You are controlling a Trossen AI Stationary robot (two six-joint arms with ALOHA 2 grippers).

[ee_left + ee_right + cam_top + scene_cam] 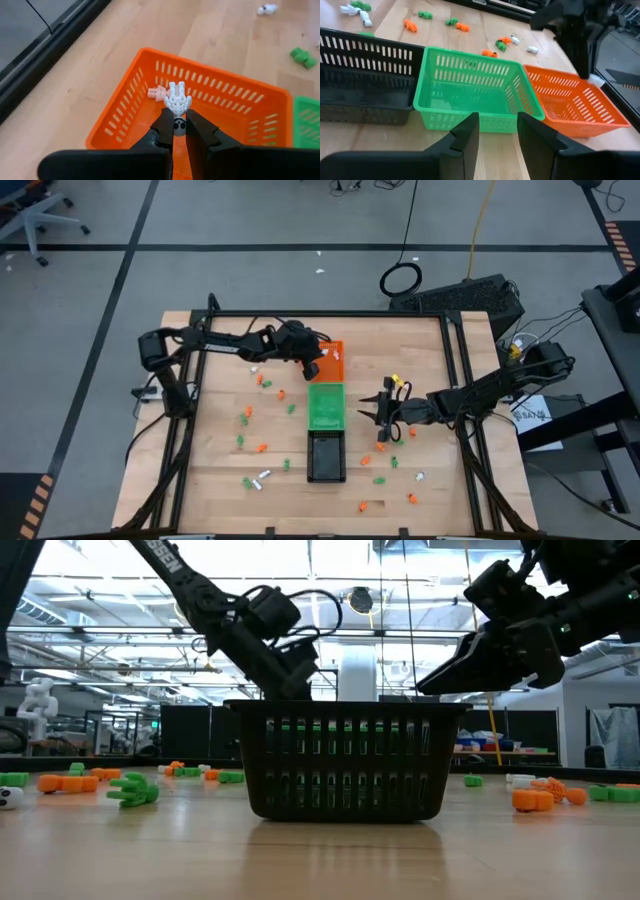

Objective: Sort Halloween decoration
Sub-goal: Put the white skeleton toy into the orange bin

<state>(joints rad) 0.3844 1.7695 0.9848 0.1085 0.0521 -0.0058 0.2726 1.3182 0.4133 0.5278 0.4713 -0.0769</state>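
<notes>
Three small trays stand in a row at the table's middle: orange (pixel 331 362) farthest, green (pixel 325 406) in the middle, black (pixel 327 457) nearest. Tiny orange, green and white trinkets lie scattered on the wood on both sides of them (pixel 262 447). My left gripper (pixel 313 366) hangs over the orange tray (pixel 200 115), shut on a white skeleton trinket (pixel 177 102). Another white trinket (pixel 156 92) lies inside that tray. My right gripper (pixel 368 406) is open and empty, just right of the green tray (pixel 470 85). My left gripper pinches the white skeleton trinket by its head end (pixel 178 125) between its two fingertips. The ribbed body (pixel 177 101) sticks out past the fingers, clear above the orange tray's floor.
Trinkets lie left of the trays (pixel 265 383) and right of them near the front (pixel 398 480). A black frame (pixel 330 314) borders the table. The black tray fills the middle of the low view (pixel 345 760).
</notes>
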